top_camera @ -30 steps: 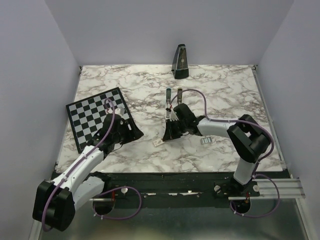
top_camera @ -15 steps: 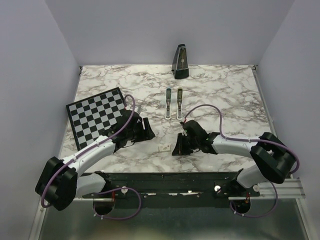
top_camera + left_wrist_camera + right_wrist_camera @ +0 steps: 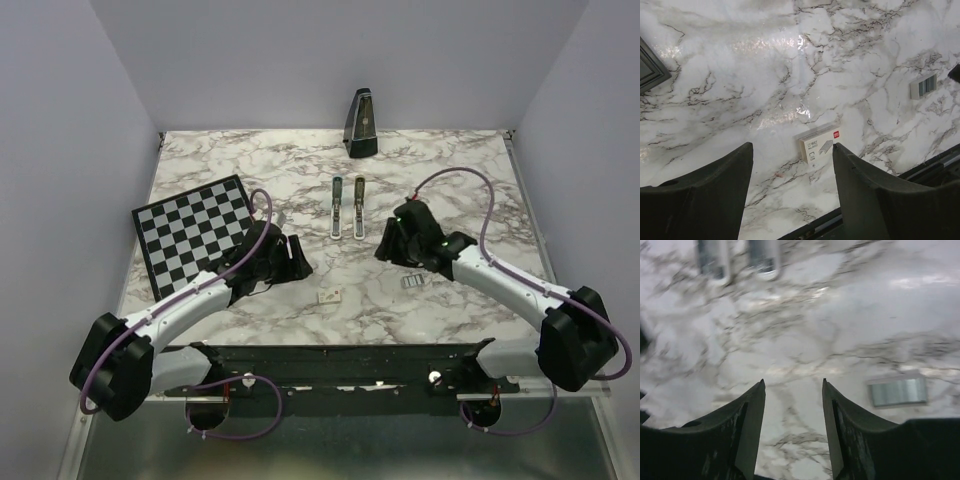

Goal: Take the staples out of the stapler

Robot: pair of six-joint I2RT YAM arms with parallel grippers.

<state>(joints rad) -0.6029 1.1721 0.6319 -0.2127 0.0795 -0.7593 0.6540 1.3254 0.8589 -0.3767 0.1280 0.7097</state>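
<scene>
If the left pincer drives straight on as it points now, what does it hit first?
Probably the small white staple box, lying ahead between the left pincer's fingers; depth unclear.

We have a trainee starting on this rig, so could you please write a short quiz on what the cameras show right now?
1. Pick one. The stapler is: A) the only one on the table, B) one of two lying side by side, C) resting on the chessboard.
2. True or false: the right arm's jaws are shut on the staple strip.
3. What stands farthest from the arms, beyond the staplers?

Key: 1 B. 2 False: the jaws stand open, with the strip lying beside them on the marble. 3 The black metronome.
</scene>
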